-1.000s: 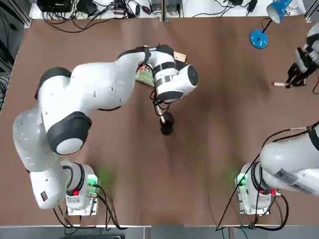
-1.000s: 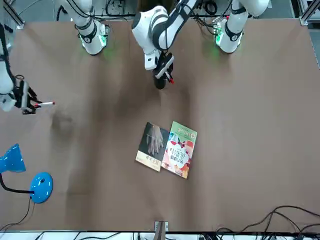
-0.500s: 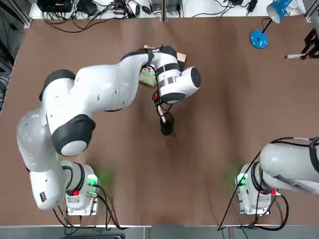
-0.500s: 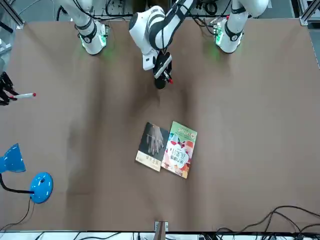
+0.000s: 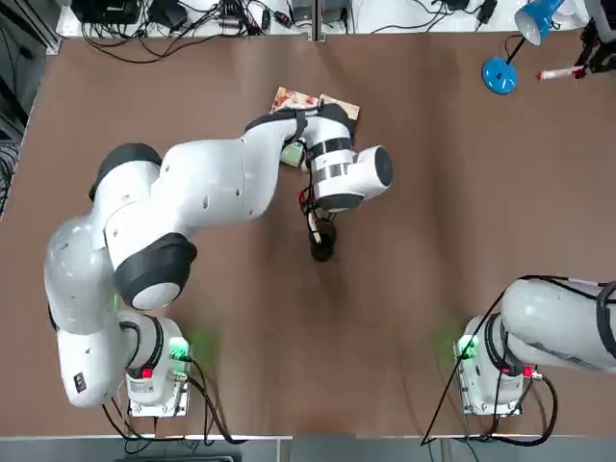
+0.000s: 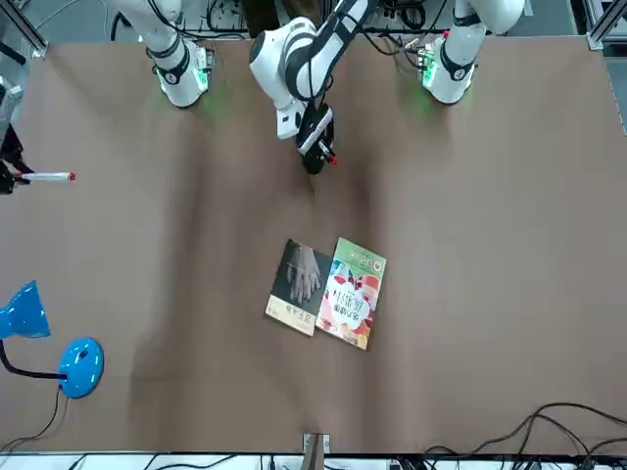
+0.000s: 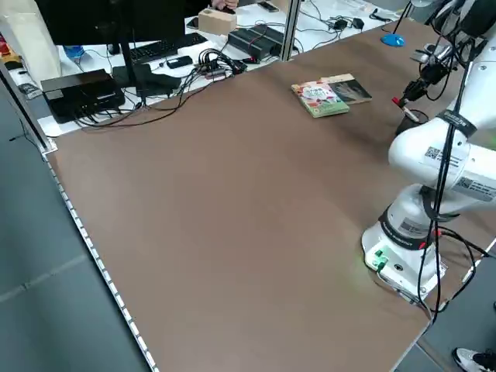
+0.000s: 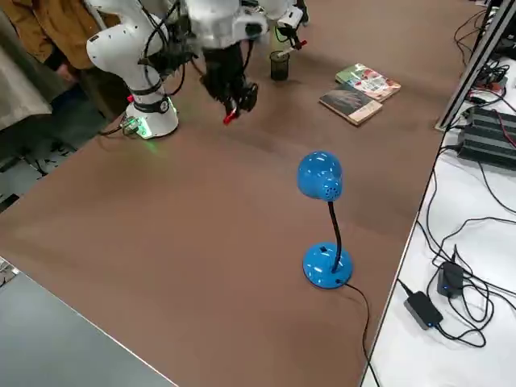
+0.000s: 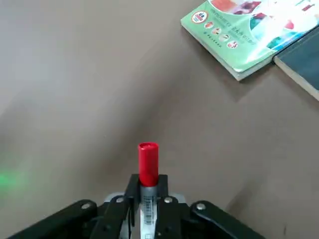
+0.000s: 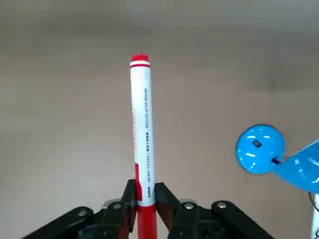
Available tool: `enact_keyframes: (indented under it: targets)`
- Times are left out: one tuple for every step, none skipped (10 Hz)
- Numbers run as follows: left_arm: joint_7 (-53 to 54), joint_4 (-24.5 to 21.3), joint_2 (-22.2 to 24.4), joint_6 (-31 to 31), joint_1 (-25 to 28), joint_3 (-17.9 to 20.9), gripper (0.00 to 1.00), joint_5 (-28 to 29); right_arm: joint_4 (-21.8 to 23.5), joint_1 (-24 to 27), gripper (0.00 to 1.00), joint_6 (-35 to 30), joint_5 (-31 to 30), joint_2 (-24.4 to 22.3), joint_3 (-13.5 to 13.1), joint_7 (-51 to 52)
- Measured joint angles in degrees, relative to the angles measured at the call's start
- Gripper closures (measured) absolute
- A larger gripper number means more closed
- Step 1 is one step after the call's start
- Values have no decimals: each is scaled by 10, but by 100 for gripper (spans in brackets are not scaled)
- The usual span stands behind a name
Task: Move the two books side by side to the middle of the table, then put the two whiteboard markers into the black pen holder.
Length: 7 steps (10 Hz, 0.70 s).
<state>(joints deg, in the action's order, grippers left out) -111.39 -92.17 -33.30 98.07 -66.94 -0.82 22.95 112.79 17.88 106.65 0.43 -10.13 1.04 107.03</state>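
- Left gripper [image 6: 320, 145] is closed on a whiteboard marker [image 9: 148, 172] and hangs close above the black pen holder [image 5: 322, 248], near the middle of the table [image 5: 192, 87].
- Right gripper [image 10: 144, 199] is closed on the second marker [image 10: 141, 129], high at the far right edge beside the blue desk lamp [image 8: 324, 222].
- Two books [image 6: 327, 293] lie side by side, flat, just beyond the holder.
- Risk, in my judgement: the holder is narrow, so if the left marker is released off centre or tilted, it may hit the rim, tip the cup or roll away.
- Right marker is gripped near one end; a fast swing could make it slip.
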Motion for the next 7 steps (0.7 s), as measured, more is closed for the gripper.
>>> enact_keyframes:
  targets:
    - [-3, 0, -4, -2, -6, 2, 82, 0, -8, 0, 79, -4, -16, -4, 30, -45]
    - [-7, 1, -10, -3, -15, 8, 82, 0, -15, -1, 79, -6, -38, -6, 68, -101]
    - [-9, 3, -15, -3, -22, 15, 82, 0, -19, -2, 79, -10, -58, -9, 109, -160]
    - [-10, 8, -18, -4, -26, 17, 82, 0, -20, -3, 79, -14, -71, -10, 139, -206]
    - [-10, 12, -20, -6, -27, 18, 82, 0, -20, -3, 79, -15, -84, -11, 163, -246]
    - [-10, 16, -25, -8, -27, 18, 82, 0, -20, -3, 79, -16, -95, -11, 186, -282]
    - [-10, 21, -29, -8, -27, 19, 82, 0, -20, -3, 79, -16, -103, -11, 203, -309]
